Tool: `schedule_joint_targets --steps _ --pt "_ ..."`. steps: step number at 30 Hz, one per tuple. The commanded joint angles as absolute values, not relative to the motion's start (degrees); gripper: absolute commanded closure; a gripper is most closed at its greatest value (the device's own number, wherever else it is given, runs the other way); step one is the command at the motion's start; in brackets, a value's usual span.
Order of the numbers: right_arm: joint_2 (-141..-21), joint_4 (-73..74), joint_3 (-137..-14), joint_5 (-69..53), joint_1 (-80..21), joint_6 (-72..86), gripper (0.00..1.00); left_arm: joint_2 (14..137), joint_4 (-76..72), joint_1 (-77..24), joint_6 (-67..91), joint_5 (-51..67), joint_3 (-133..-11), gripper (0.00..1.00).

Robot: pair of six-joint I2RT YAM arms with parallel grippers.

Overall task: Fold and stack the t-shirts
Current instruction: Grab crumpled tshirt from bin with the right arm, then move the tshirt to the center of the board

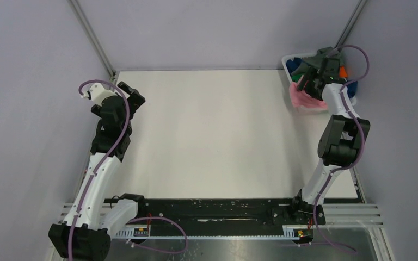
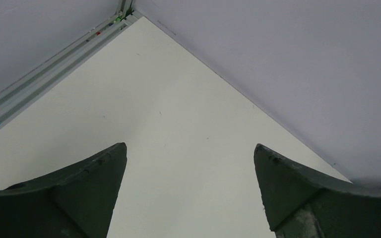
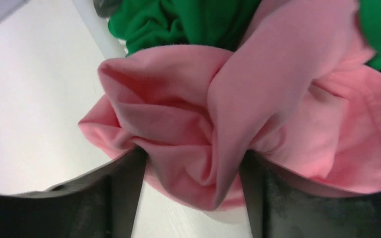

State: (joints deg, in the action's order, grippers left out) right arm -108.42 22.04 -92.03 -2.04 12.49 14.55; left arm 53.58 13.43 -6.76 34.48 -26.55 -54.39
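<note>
Grey walls enclose the white bench; at the top view's upper right the right claw is at the basket for the first pick. Only its wrist view shows jaws apart astride a fold of the salmon pink t-shirt, so closing and lifting should follow; the left claw hangs wide open.

T-shirts in the basket at the table's far right corner, right pincer above them
</note>
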Motion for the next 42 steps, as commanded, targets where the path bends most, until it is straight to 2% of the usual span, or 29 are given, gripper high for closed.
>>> schedule_joint_targets --steps 1,3,7,12,20,27,30,33,36,38,42 --pt "-110.4 24.5 -96.2 3.6 10.7 14.3 0.40 53.7 12.0 -6.5 33.7 -26.6 -57.5 0.01" --pt "-110.1 25.5 -96.9 5.5 10.7 14.9 0.72 53.6 13.1 -6.5 33.7 -26.6 -57.9 0.01" --pt "-105.1 25.4 -97.1 7.7 10.7 14.2 1.00 52.7 13.9 -6.5 33.9 -26.7 -57.7 0.01" --pt "-95.8 25.3 -101.3 5.5 10.7 12.3 1.00 50.9 12.5 -6.5 34.0 -24.8 -56.9 0.01" --pt "-86.9 26.6 -118.8 -12.2 9.3 13.9 1.00 49.7 11.9 -6.5 34.2 -20.2 -56.0 0.01" --pt "-95.2 35.4 -144.7 -33.9 -0.3 17.3 1.00 47.3 13.2 -6.5 34.8 -18.3 -54.8 0.01" --pt "-98.6 33.7 -148.9 -45.8 -6.5 23.4 1.00 46.2 14.9 -6.5 35.5 -18.2 -54.5 0.01" --pt "-100.2 33.9 -147.7 -53.9 -12.9 24.0 1.00 45.3 17.9 -6.5 36.5 -19.1 -54.5 0.01" --pt "-99.6 41.2 -142.7 -56.7 -16.8 18.9 1.00 44.5 21.0 -6.5 37.7 -19.9 -54.3 0.01" --pt "-96.4 43.1 -131.1 -51.8 -17.1 15.3 0.99 44.2 22.4 -6.5 38.4 -20.0 -53.9 0.01" --pt "-87.0 40.6 -102.2 -33.6 -16.9 10.8 0.90 44.9 23.7 -6.5 38.9 -17.8 -53.1 0.01"
